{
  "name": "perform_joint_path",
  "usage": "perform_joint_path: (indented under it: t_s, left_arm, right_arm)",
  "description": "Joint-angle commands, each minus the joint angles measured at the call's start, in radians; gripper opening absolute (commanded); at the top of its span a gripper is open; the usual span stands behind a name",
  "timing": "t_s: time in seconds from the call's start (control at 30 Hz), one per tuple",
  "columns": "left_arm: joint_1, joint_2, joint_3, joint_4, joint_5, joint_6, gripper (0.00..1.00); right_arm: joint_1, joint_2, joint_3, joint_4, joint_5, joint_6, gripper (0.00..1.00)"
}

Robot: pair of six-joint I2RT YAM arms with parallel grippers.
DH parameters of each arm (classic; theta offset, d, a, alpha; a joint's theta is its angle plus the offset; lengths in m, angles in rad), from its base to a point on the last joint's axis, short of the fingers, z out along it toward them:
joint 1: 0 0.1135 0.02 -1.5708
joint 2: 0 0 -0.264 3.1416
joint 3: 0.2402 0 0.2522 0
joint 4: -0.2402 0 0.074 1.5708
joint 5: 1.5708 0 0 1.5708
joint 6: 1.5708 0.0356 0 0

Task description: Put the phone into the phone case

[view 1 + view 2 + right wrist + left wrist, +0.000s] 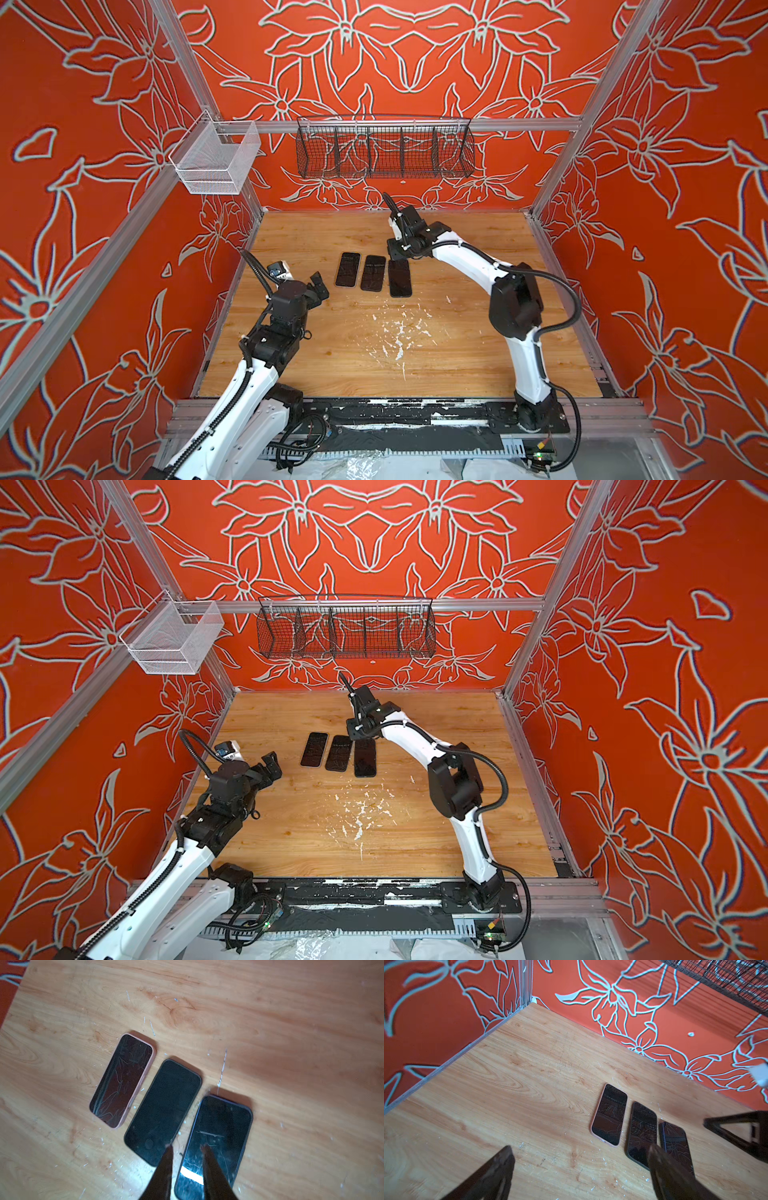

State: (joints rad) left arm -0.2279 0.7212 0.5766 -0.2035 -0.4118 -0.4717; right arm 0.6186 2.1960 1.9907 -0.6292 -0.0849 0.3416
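Three phones lie side by side, screens up, on the wooden table (pixel 332 353) in both top views. The left phone (pixel 348 269) (pixel 122 1080) sits in a pink phone case. The middle phone (pixel 373 273) (pixel 164 1109) has a dark rim. The right phone (pixel 400 279) (pixel 220 1132) has a dark bluish edge. My right gripper (pixel 400 261) (pixel 187 1147) hangs over the right phone's far end, its fingers a narrow gap apart, one over the screen, one beside its long edge. My left gripper (pixel 322 286) (pixel 580 1147) stands wide open and empty, left of the phones.
A black wire basket (pixel 384 151) hangs on the back wall and a white mesh basket (pixel 216 160) on the left rail. White flecks (pixel 399 332) mark the table's middle. Red patterned walls close in three sides.
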Motion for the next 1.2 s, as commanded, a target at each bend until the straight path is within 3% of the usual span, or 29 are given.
perform_joint_path:
  t_s: [0.0,0.17,0.33,0.63,0.8,0.87,0.97,1.17]
  left_arm:
    - [0.007,-0.029,0.02,-0.024,0.005,-0.033,0.99]
    - [0.007,-0.051,0.005,-0.028,0.018,-0.041,0.98]
    - [0.007,-0.054,0.0,-0.031,0.022,-0.048,0.99]
    - [0.007,-0.055,0.003,-0.042,0.011,-0.048,0.98]
    - [0.007,-0.051,0.009,-0.044,0.02,-0.044,0.98]
    - [0.007,-0.049,0.026,-0.043,0.103,-0.004,0.98]
    - [0.007,-0.015,0.074,-0.021,0.363,0.084,0.98]
    - [0.004,0.166,0.141,-0.003,0.683,-0.02,0.97]
  right_arm:
    - [0.001,0.113,0.154,-0.137,-0.018,0.023,0.19]
    - [0.001,0.272,0.338,-0.213,-0.021,0.049,0.12]
    - [-0.001,0.353,0.372,-0.24,0.017,0.074,0.08]
    - [-0.022,0.291,0.189,-0.217,0.166,0.114,0.0]
    - [-0.031,0.208,0.079,-0.143,0.111,0.089,0.04]
    - [-0.031,0.138,0.015,-0.085,0.087,0.08,0.12]
    - [-0.052,0.013,-0.098,0.0,0.048,0.084,0.24]
    - [-0.181,-0.141,-0.278,0.062,-0.088,0.088,0.45]
